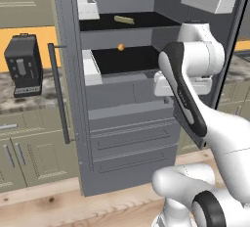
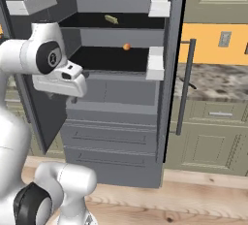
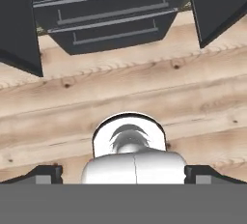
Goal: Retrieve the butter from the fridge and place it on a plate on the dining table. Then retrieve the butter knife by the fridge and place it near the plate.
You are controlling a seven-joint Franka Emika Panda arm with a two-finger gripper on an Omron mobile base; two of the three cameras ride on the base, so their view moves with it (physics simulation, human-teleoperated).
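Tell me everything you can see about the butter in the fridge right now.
The butter is a small pale yellow stick, plain and rectangular. It lies flat on the dark upper shelf inside the open fridge, turned at a slight angle, roughly mid-shelf. It rests on the shelf alone; nothing else touches it. A small orange ball sits on the shelf below. The right base view shows the stick the same way.

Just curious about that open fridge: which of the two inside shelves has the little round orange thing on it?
The lower shelf holds the round orange thing. The upper shelf instead carries a pale yellow stick, the butter.
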